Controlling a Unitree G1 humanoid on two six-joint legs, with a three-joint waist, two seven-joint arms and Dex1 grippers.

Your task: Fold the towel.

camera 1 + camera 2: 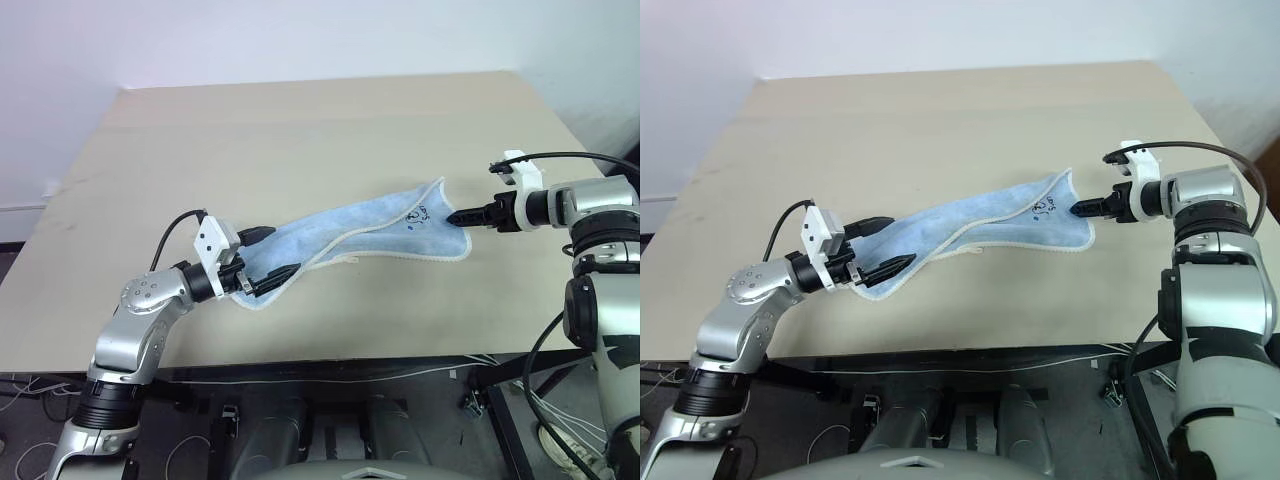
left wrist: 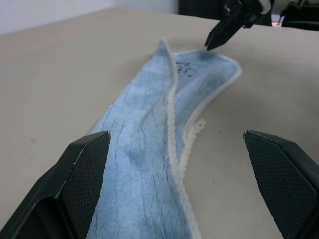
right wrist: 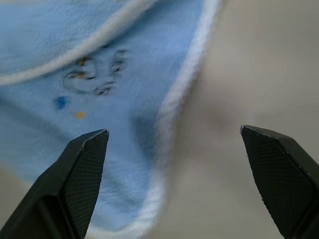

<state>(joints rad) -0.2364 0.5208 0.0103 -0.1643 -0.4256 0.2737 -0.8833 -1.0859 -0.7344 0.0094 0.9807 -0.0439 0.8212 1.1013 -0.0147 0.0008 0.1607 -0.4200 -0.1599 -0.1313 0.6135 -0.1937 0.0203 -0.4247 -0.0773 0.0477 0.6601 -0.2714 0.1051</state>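
Observation:
The light blue towel (image 1: pixel 360 228) lies bunched into a long strip across the beige table, running from near left to right, white edging along its rims. A small dark printed mark (image 3: pixel 94 74) sits near its right corner. My left gripper (image 1: pixel 280 252) stands open at the strip's left end; in the left wrist view the cloth (image 2: pixel 144 164) passes between the spread fingers (image 2: pixel 84 184). My right gripper (image 1: pixel 458 217) is open and points at the right corner just beside the mark, with the towel's edge (image 3: pixel 169 114) between its fingers (image 3: pixel 79 169). Neither gripper grasps the cloth.
The table (image 1: pixel 300 130) stretches bare behind the towel up to a white wall. Its front edge runs just below my left arm, and its right edge passes under my right arm. Cables (image 1: pixel 560 400) hang below the table at the right.

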